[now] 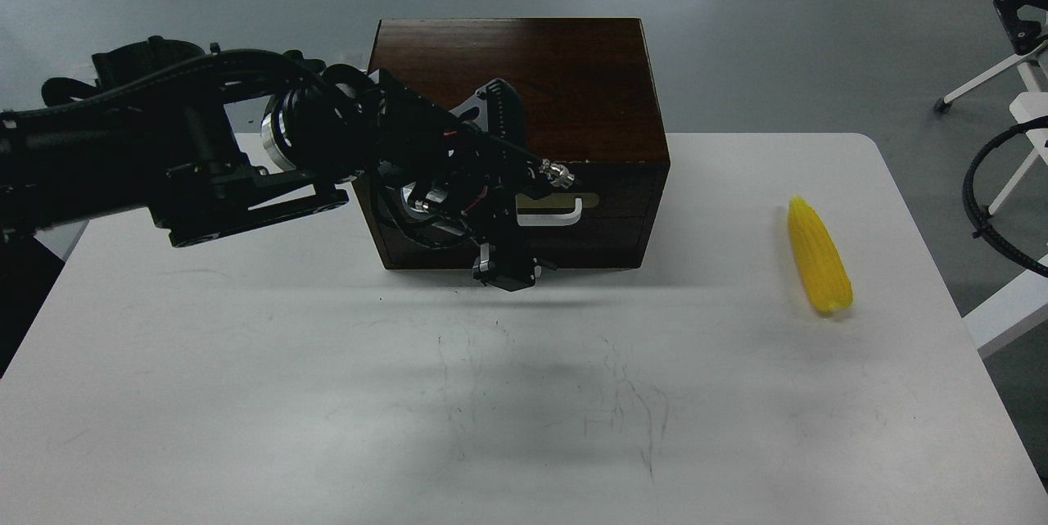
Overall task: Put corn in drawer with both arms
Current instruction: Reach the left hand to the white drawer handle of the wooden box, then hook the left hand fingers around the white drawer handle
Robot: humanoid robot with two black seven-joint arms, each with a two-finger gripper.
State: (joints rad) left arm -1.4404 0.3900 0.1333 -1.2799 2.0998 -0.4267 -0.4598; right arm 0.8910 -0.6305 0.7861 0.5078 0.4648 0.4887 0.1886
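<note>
corn [819,255] lies flat on the white desk [246,394], out on the right side, well apart from everything else. its long axis runs mostly away from the robot: tapered tip at the far end, leaning a touch left, blunt end nearer and a little right. bare desk all around it, nothing touching it.

drawer [622,205] sits in the front of a dark brown wooden box [524,74] standing at the far middle of the desk. the front looks flush with the box, so closed as far as this view tells. the white handle [565,214] on its brass plate shows only on its right part; the rest is hidden behind the arm.

left arm [164,156] sweeps in from the left edge, black with a silver joint ring and cable loops, and crosses in front of the box's left half. its pincer [503,273] hangs at the far end, pointing down, low in front of the drawer face and just left of the visible handle. it is dark and seen end-on, so i cannot tell whether the fingers are apart or together, nor whether they touch the drawer or the desk. nothing shows in it.

right pincer is not in view; only a black cable loop [982,205] curves in at the right edge. beyond the desk, grey floor with white stand legs [974,87] at the far right.
</note>
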